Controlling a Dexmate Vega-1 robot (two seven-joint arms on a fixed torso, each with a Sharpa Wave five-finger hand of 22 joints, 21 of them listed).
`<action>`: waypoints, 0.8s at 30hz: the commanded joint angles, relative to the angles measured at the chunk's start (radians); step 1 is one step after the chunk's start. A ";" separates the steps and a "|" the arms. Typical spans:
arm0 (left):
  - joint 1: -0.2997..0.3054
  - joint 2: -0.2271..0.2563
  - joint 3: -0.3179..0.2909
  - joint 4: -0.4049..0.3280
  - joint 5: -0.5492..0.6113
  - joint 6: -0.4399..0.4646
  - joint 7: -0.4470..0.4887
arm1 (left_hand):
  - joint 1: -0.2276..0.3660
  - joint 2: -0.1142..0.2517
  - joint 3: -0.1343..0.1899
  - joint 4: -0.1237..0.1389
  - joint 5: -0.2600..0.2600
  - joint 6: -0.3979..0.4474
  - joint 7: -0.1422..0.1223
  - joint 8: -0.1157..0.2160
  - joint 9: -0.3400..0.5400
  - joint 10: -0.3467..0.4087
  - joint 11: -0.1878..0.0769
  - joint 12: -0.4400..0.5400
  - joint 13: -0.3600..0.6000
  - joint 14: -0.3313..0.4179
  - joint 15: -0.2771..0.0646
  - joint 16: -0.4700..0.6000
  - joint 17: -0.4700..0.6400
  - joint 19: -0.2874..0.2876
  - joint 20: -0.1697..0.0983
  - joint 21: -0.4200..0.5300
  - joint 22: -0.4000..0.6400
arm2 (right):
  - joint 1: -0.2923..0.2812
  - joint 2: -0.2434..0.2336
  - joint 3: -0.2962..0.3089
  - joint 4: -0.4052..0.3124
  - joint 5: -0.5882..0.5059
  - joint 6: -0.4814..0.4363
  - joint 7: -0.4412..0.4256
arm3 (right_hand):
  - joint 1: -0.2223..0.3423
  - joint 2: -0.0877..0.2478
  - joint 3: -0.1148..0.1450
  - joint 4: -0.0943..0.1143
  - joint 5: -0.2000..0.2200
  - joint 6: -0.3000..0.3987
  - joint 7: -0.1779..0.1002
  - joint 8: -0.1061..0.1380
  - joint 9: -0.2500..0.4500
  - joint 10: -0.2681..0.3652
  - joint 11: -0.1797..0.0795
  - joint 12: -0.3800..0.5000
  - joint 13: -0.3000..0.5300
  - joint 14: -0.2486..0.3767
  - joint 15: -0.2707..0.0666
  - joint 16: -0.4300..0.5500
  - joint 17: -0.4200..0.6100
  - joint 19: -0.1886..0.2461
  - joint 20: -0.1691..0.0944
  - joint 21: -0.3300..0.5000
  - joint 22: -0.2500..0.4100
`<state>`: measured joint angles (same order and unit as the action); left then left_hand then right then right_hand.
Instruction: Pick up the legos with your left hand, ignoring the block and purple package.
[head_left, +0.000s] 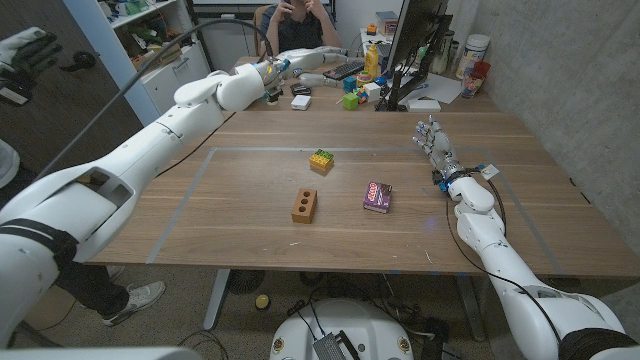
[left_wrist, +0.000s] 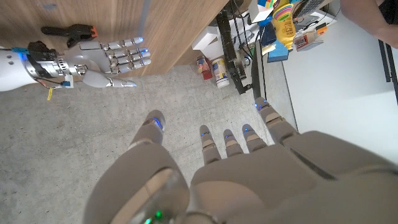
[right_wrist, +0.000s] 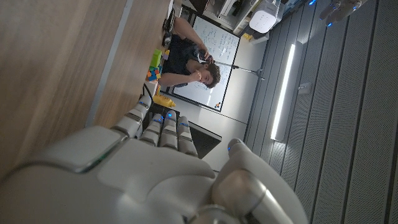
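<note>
The legos (head_left: 321, 159), a small green and yellow stack, sit on the wooden table (head_left: 250, 220) just beyond its middle. A brown block (head_left: 304, 205) with holes lies nearer to me, and a purple package (head_left: 377, 196) lies to its right. My left hand (head_left: 270, 72) is stretched far out over the table's back edge, well beyond the legos; in the left wrist view my left hand (left_wrist: 211, 155) has its fingers spread and holds nothing. My right hand (head_left: 432, 140) stands near the table's right side with its fingers straight and apart, also seen as the right hand (left_wrist: 112, 59) and the right hand (right_wrist: 155, 162).
A person (head_left: 300, 25) sits behind the table's far edge. On the desk beyond are a monitor (head_left: 415, 40), a keyboard (head_left: 345, 70), a yellow bottle (head_left: 371, 60) and coloured blocks (head_left: 350, 98). Pale tape lines (head_left: 200, 180) mark a rectangle on the table.
</note>
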<state>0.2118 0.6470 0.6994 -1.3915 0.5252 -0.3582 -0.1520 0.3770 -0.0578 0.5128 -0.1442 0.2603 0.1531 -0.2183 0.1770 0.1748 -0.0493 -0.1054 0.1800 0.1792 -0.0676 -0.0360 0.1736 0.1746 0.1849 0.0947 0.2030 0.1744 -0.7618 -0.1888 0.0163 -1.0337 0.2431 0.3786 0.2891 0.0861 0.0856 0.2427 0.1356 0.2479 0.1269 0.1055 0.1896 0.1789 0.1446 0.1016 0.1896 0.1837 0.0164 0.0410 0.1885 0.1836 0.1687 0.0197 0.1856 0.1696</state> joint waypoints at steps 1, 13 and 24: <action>-0.030 0.012 0.044 0.019 0.013 0.021 -0.090 | 0.009 -0.007 -0.005 0.001 0.009 -0.009 -0.004 -0.001 0.003 -0.007 0.000 0.002 0.005 -0.008 0.005 0.008 0.003 0.001 0.006 -0.003 0.003 | -0.003 0.001 -0.002 -0.005 -0.003 0.009 -0.015 | -0.001 -0.007 -0.004 -0.002 0.006 0.004 -0.002 0.001 0.003 0.011 -0.001 0.006 0.005 0.003 0.007 0.003 0.002 0.010 -0.001 0.009 0.002; -0.024 0.027 0.053 0.007 0.021 0.043 -0.133 | 0.019 -0.010 -0.010 0.000 0.016 -0.019 -0.004 -0.001 0.003 -0.010 0.003 0.004 0.005 -0.008 0.007 0.010 0.003 0.004 0.003 -0.003 0.003 | 0.002 0.003 -0.006 0.003 -0.002 0.016 -0.016 | -0.002 -0.008 -0.006 -0.003 0.008 0.004 -0.002 0.001 0.003 0.011 -0.001 0.006 0.005 0.005 0.008 0.004 0.002 0.010 -0.001 0.009 0.002; -0.032 0.017 0.085 0.042 0.042 0.039 -0.160 | 0.029 -0.013 -0.014 -0.002 0.023 -0.027 -0.004 -0.001 0.004 -0.015 0.004 0.005 0.006 -0.009 0.013 0.011 0.003 0.004 0.002 -0.004 0.003 | 0.008 0.005 -0.011 0.015 -0.005 0.018 -0.016 | -0.003 -0.009 -0.008 -0.003 0.009 0.004 -0.002 0.001 0.003 0.011 0.000 0.006 0.005 0.006 0.008 0.004 0.002 0.011 0.000 0.009 0.002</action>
<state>0.1866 0.6700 0.7561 -1.3773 0.5499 -0.3197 -0.2782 0.3901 -0.0710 0.5029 -0.1435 0.2757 0.1334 -0.2201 0.1770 0.1747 -0.0546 -0.0999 0.1800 0.1791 -0.0727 -0.0306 0.1777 0.1745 0.1850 0.0946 0.1993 0.1744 -0.7597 -0.1861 0.0098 -1.0294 0.2408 0.3936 0.2737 0.0862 0.0856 0.2374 0.1325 0.2517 0.1269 0.1055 0.1896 0.1789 0.1446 0.1015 0.1896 0.1837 0.0202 0.0448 0.1885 0.1835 0.1686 0.0197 0.1856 0.1696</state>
